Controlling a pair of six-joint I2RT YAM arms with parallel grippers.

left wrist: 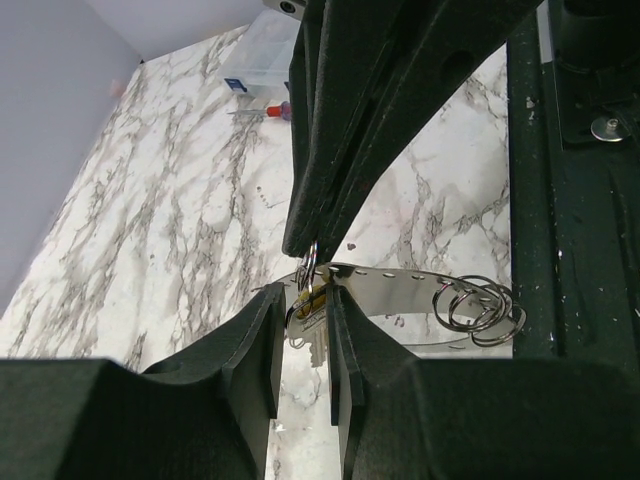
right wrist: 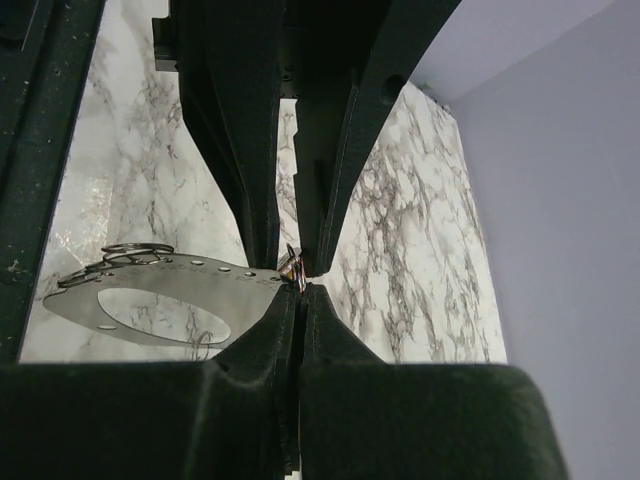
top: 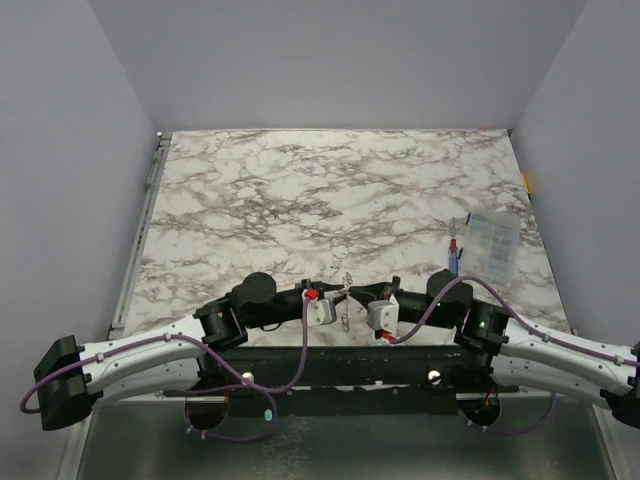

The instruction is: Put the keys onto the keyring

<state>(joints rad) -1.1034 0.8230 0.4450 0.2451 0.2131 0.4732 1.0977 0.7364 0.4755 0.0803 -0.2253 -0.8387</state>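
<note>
My two grippers meet tip to tip near the table's front edge. In the left wrist view my left gripper (left wrist: 305, 300) has a brass-gold key (left wrist: 312, 303) between its fingertips, with a silvery key (left wrist: 319, 345) hanging just below. My right gripper (right wrist: 302, 295) is shut on the thin silvery keyring (right wrist: 298, 272). The keyring also shows in the left wrist view (left wrist: 308, 260), standing just above the brass key and touching it. In the top view the left gripper (top: 335, 293) and right gripper (top: 358, 293) hold the small bundle above the table.
A thin grey metal plate (left wrist: 400, 290) with small holes is held up at the fingertips, with several spare wire rings (left wrist: 480, 305) on its edge. A clear box (top: 493, 243) and the blue-and-red stick (top: 455, 250) lie at the right. The black base rail (top: 330, 365) runs along the front.
</note>
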